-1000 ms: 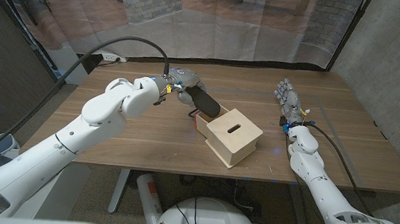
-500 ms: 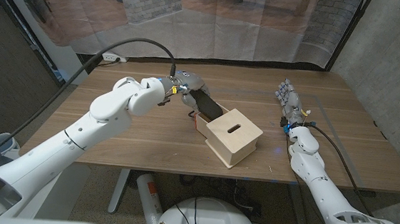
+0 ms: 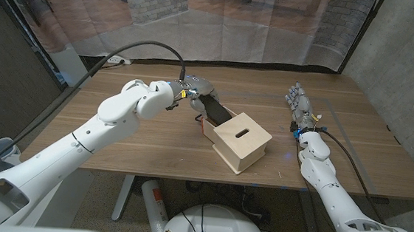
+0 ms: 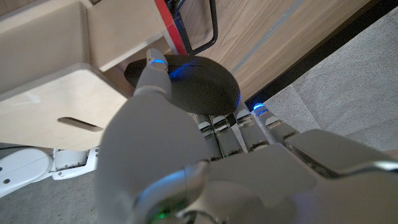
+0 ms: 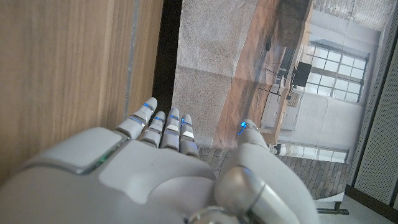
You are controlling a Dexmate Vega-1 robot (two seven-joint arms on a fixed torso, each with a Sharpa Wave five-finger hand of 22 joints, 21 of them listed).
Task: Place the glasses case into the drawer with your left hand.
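A black glasses case (image 3: 216, 108) is held by my left hand (image 3: 196, 90) and slants down into the open drawer (image 3: 208, 121) of a light wooden box (image 3: 241, 141) at mid table. In the left wrist view my thumb and fingers (image 4: 163, 71) clamp the rounded case (image 4: 199, 84) right at the drawer's mouth (image 4: 121, 37), beside its red lining. My right hand (image 3: 297, 102) is held above the table at the right, far from the box, fingers straight and apart, holding nothing; the right wrist view shows its fingers (image 5: 163, 127) extended past the table edge.
The box has a slot (image 3: 242, 132) in its top. A black cable (image 3: 135, 47) runs from my left arm out of the picture at the left. A black loop (image 4: 202, 28) is the drawer's handle.
My left hand has moved a little to the right and lowered the case further into the drawer. The right hand has not moved.
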